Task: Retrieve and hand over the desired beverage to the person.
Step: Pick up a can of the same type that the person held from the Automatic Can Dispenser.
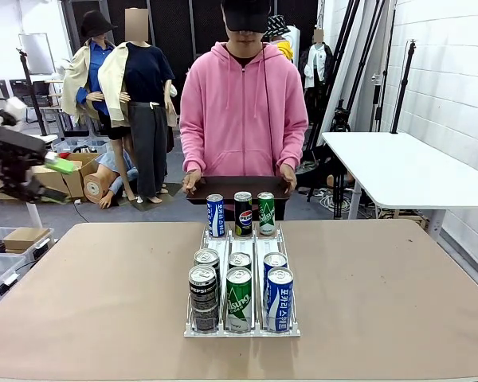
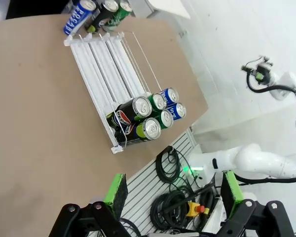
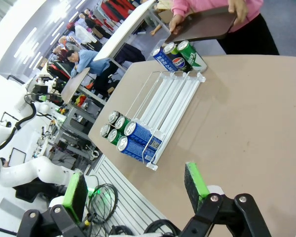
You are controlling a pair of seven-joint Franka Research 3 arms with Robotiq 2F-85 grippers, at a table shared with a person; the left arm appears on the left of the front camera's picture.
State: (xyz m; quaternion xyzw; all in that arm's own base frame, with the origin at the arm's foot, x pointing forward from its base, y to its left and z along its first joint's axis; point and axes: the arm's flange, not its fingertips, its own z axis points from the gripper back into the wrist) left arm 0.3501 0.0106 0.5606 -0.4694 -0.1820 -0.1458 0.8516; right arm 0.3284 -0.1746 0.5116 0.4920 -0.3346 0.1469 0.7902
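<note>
Glossy metal cans (image 1: 239,298), white plastic rack (image 1: 225,243), matt tabletop (image 1: 88,294), cloth sweatshirt (image 1: 243,111)

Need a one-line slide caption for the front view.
A person in a pink hoodie holds a dark tray at the table's far edge, behind a white rack with cans at both ends.

White side table (image 1: 406,167) stands at your two o'clock; cardboard boxes (image 1: 68,181) sit at ten o'clock.
</note>
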